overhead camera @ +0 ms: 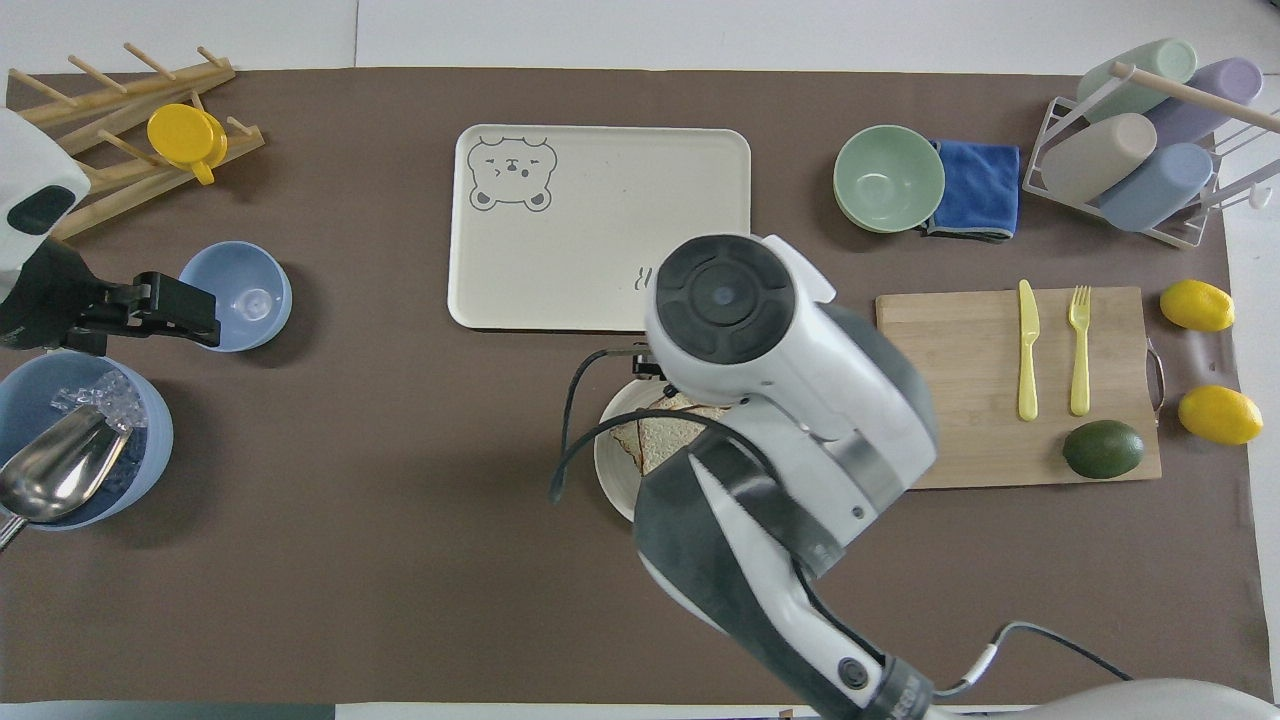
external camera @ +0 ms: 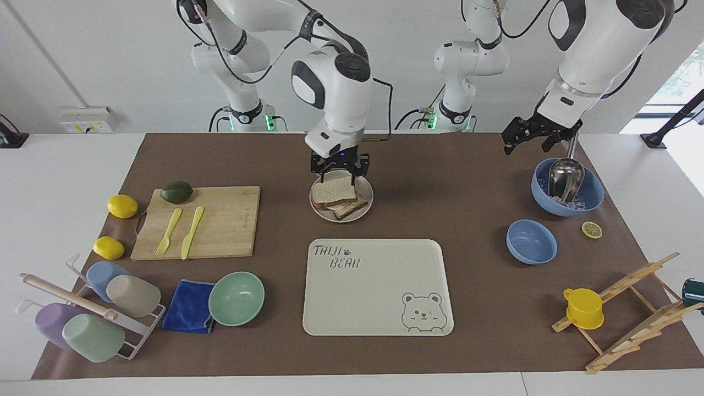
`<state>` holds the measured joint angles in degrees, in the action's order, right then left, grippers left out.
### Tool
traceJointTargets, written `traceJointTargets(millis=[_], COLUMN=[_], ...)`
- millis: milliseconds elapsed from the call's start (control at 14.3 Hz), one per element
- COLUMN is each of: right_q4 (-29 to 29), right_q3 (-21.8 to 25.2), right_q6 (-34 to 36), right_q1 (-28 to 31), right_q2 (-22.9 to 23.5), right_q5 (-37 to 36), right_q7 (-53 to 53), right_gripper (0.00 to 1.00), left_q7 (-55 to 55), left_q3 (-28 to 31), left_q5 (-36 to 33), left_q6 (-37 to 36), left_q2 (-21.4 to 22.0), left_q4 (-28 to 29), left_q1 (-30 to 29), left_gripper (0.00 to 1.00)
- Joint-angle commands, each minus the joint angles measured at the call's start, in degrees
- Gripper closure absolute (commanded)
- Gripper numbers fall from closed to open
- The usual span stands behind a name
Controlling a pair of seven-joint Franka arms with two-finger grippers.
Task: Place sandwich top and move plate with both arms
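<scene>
Near the middle of the worktop [external camera: 467, 286], the plate [external camera: 367, 210] carries a stack of bread, and the sandwich top [external camera: 333, 191] lies flat as its uppermost slice. Right claw [external camera: 340, 171] hangs well above the plate's edge nearest the bear tray, its 2 fingers spread apart and holding nothing, with the slice below them. Left claw [external camera: 523, 139] waits in the air over the worktop beside the blue bowl [external camera: 593, 193] with the metal scoop [external camera: 564, 177], fingers open and empty. Farther from the robots than the plate lies the bear tray [external camera: 379, 289].
</scene>
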<state>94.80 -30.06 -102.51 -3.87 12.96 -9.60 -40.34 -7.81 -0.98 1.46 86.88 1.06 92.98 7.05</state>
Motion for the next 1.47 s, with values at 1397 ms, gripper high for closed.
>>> traceJointTargets(millis=[1397], right_q4=[-4.2], right_q3=[35.1], right_q6=[22.3], right_q1=[3.0], right_q2=[-12.6], right_q5=[8.6], right_q7=[38.0], right_gripper=[0.0], left_q7=[-10.7], left_q3=[-0.8], left_q5=[10.2], left_q6=[39.0], left_q2=[1.4], left_q4=[34.7], left_q1=[23.1], left_gripper=[0.0])
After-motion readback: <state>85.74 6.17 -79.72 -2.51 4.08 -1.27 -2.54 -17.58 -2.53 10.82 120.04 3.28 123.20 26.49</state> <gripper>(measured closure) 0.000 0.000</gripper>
